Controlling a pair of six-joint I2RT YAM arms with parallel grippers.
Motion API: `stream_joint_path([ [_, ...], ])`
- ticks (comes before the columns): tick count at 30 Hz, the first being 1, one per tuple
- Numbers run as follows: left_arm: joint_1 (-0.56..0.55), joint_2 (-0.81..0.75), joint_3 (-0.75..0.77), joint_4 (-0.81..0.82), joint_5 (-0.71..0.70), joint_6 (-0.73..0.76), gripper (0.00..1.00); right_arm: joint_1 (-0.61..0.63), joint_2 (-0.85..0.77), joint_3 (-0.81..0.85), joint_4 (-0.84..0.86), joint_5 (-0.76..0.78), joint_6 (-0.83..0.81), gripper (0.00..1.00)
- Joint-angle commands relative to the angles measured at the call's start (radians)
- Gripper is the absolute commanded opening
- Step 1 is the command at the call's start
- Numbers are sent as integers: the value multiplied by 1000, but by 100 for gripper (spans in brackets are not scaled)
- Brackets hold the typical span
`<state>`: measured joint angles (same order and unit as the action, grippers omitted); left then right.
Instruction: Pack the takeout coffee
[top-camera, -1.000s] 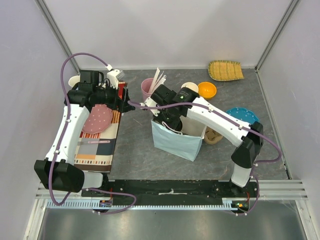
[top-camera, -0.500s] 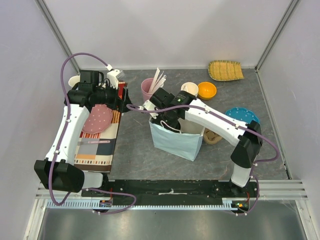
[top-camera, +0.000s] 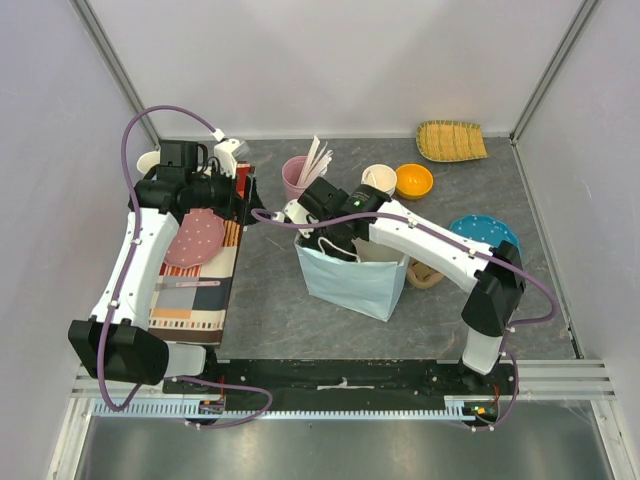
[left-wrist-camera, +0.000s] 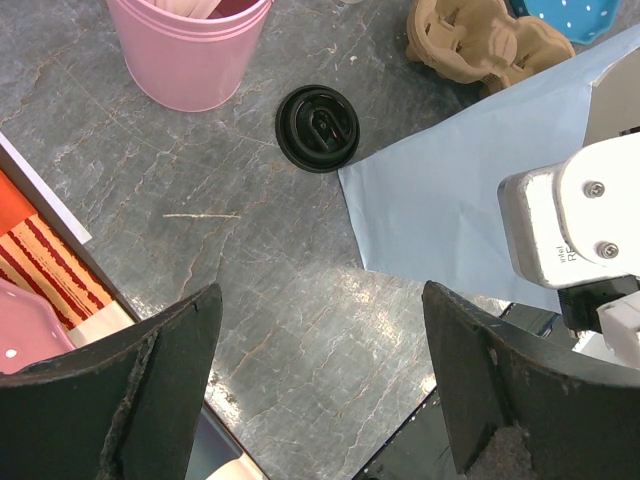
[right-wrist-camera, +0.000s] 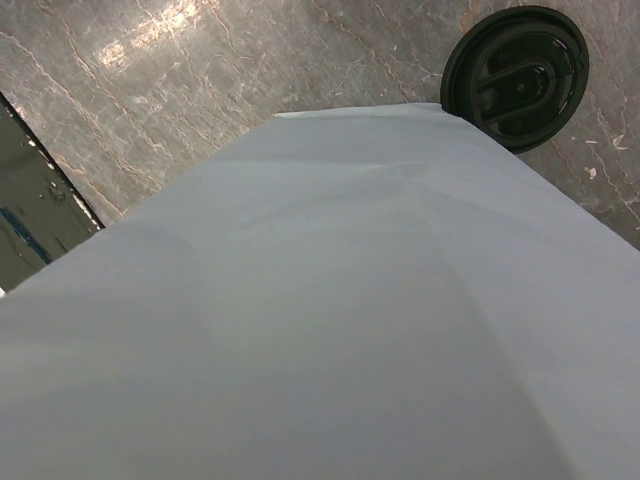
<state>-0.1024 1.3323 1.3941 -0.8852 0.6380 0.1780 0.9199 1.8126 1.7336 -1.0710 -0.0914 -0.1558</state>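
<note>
Only the round black lid of the takeout coffee (left-wrist-camera: 320, 127) shows, on the grey table beside the pale blue paper bag's (left-wrist-camera: 450, 200) corner. The right wrist view catches the lid (right-wrist-camera: 515, 75) just past the bag (right-wrist-camera: 320, 300), which fills that frame and hides the fingers. From above, my right arm covers the coffee. There my right gripper (top-camera: 325, 238) sits at the top left rim of the bag (top-camera: 350, 280), shut on it. My left gripper (top-camera: 245, 195) hovers over the table left of the bag. Its jaws (left-wrist-camera: 322, 300) stand wide open and empty.
A pink cup (top-camera: 297, 175) with sticks stands behind the bag, a white cup (top-camera: 378, 178) and orange bowl (top-camera: 414, 180) further right. A cardboard cup carrier (top-camera: 425, 272) and blue plate (top-camera: 487, 232) lie right of the bag. A pink plate (top-camera: 195, 238) rests on a striped mat at the left.
My right gripper has drawn the bag's top rim a little to the left, and the bag has shifted and leaned with it. The left arm has stayed still.
</note>
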Motion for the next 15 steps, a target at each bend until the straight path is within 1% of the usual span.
stream_joint_path([
  [1,-3,-16,26,11,15,38,88,-3,2,-29,-67,61,22,0],
  [7,-3,-15,34,9,17,37,88,-1,-36,-23,-98,85,67,0],
  [9,-3,-13,37,11,19,38,88,8,-35,-8,-106,116,78,0],
  [15,-3,-10,43,11,19,37,88,46,-13,104,-176,163,93,0],
])
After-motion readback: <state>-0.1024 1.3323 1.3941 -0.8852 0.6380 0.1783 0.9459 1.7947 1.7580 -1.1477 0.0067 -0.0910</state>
